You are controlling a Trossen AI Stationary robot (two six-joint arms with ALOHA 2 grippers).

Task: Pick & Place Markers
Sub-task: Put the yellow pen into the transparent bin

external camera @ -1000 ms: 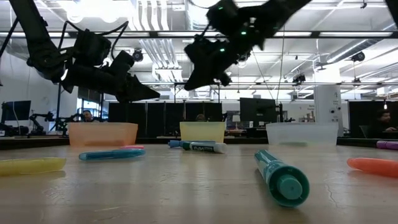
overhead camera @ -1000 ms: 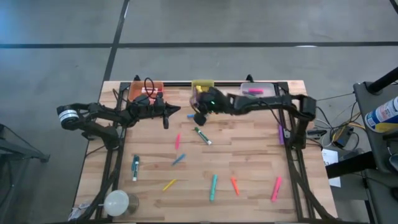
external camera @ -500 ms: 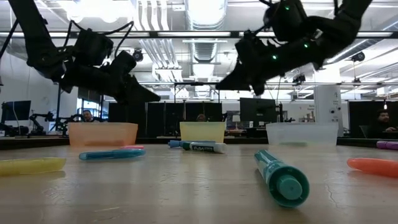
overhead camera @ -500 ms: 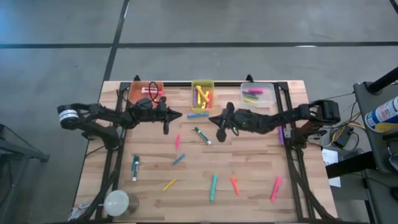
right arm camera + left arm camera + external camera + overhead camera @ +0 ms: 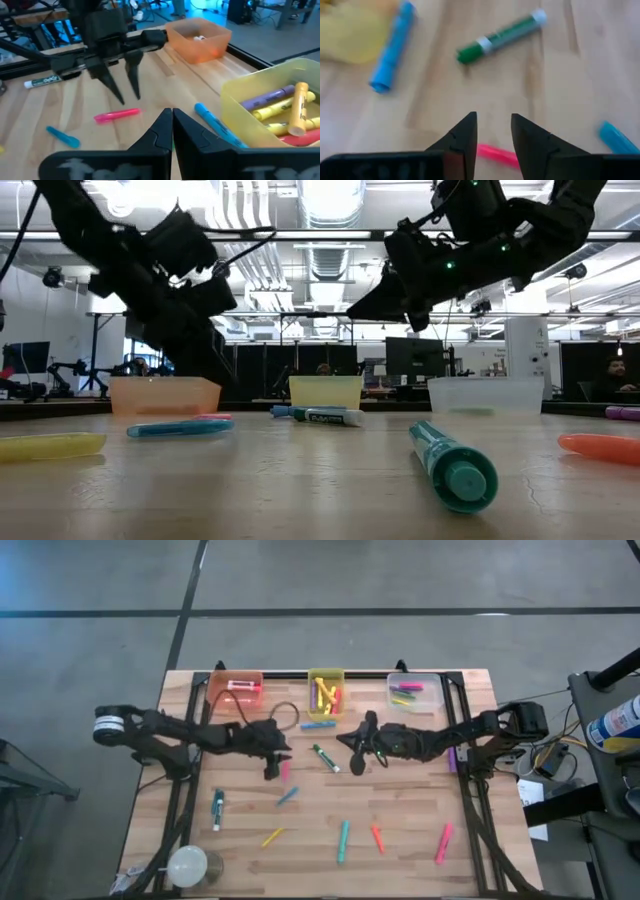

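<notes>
Mostly markers in bins — yellow bin fullest, orange bin two

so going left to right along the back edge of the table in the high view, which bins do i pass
translucent orange plastic bin → translucent yellow plastic bin → clear plastic bin. Each bin has markers lying in it.
</notes>
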